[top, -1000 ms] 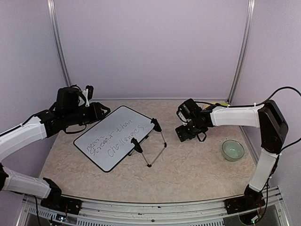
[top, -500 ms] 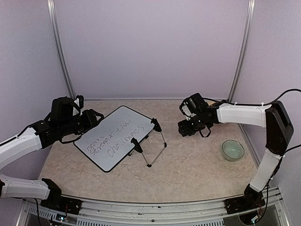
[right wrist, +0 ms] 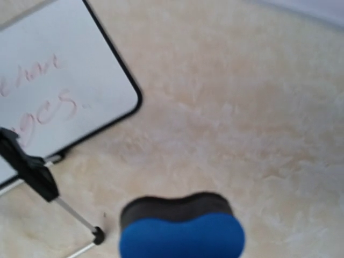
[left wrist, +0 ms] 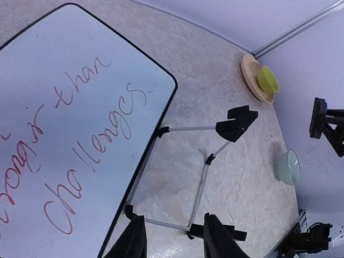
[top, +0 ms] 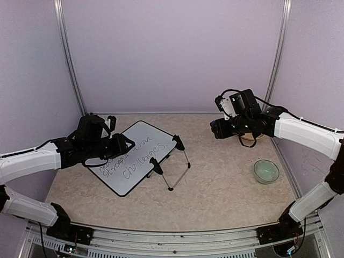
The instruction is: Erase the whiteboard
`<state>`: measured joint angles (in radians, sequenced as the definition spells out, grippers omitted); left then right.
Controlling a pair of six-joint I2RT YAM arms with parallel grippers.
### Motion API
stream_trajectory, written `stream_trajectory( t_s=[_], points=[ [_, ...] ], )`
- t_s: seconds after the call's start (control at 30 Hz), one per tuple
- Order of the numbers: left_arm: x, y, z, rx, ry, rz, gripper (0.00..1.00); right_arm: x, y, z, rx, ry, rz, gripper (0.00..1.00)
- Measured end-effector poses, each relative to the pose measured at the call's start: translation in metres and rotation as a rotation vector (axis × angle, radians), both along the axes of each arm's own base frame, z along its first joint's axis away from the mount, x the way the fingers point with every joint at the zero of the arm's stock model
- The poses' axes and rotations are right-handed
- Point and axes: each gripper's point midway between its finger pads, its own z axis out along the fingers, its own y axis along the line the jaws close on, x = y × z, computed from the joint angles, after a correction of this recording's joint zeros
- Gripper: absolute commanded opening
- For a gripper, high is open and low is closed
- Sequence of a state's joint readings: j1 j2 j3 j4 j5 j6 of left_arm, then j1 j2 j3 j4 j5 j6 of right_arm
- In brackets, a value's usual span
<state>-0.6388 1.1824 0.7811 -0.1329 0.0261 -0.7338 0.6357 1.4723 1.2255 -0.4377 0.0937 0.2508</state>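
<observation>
Two risks from here: the blue foam eraser (right wrist: 180, 231) with dark felt, which the right gripper (top: 216, 129) seems to clamp though its fingers are hidden, may catch the thin silver wire stand (top: 157, 167), or shove the unheld board aside. The large white black-framed whiteboard (top: 134, 166) lies left of centre in the top view. Its long axis runs from lower left to upper right, and the writing reads toward the upper right. The left gripper (left wrist: 174, 239) hovers above it, half open and empty.

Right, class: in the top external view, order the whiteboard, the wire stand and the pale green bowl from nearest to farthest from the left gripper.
1. Whiteboard: directly beneath the left gripper.
2. Wire stand: at the board's right edge.
3. Pale green bowl: far over on the right side.
</observation>
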Motion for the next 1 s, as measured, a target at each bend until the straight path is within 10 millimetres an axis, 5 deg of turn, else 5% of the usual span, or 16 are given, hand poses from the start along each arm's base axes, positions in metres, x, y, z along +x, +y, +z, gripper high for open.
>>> stream_trajectory(
  t_s=[0.23,0.47,0.6,0.73,0.9,1.0],
  points=[
    [-0.017,-0.051,-0.016,0.035,0.033,-0.120,0.32,-0.024,0.010,0.028,0.032,-0.045,0.054,0.39],
    [-0.018,-0.089,-0.036,0.074,0.058,-0.177,0.31,-0.040,0.030,0.031,0.037,-0.046,0.121,0.38],
    [-0.018,-0.114,-0.032,0.067,0.047,-0.212,0.31,-0.042,0.036,0.024,0.045,-0.025,0.132,0.35],
    [-0.020,-0.136,-0.018,0.040,0.019,-0.247,0.31,-0.044,0.042,-0.018,0.030,0.054,0.126,0.34],
    [-0.022,-0.154,-0.011,0.018,0.001,-0.273,0.31,-0.069,0.042,-0.093,-0.034,0.213,0.132,0.33],
    [-0.021,-0.158,-0.016,0.022,0.005,-0.274,0.31,-0.082,0.047,-0.120,-0.051,0.273,0.141,0.32]
  ],
)
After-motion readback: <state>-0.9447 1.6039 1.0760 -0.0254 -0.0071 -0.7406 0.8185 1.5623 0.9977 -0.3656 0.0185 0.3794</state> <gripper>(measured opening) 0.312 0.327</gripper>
